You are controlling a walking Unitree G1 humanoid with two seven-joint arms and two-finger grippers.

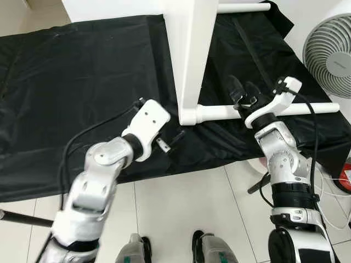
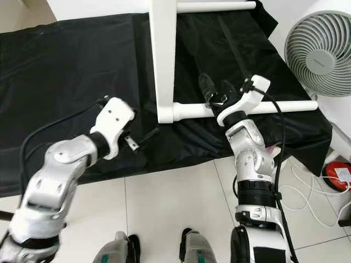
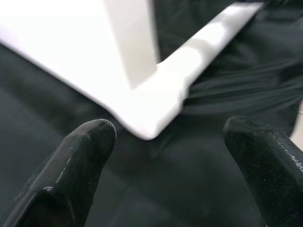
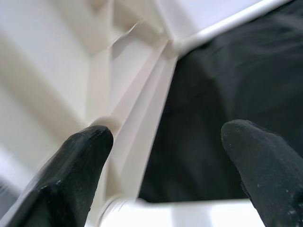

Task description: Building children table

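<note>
With both hands open and empty, the right hand (image 1: 242,91) should close squarely on the white rail (image 1: 219,113) while the left hand (image 1: 174,139) steadies the corner.

One white table (image 1: 189,60) with two round legs (image 1: 219,112), one black cloth (image 1: 71,98), one white fan (image 1: 329,55), two grippers (image 1: 170,143) (image 1: 244,90), two robot feet (image 1: 137,246).

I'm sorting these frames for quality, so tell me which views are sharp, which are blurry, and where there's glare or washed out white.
Left eye view: sharp; white table panel bright, nearly blown out against the black cloth. Right eye view: the same, with the fan crisp. Left wrist view: the fingers are sharp, and the white leg is hazy and overexposed. Right wrist view: near fingers sharp, white frame washed out.
</note>
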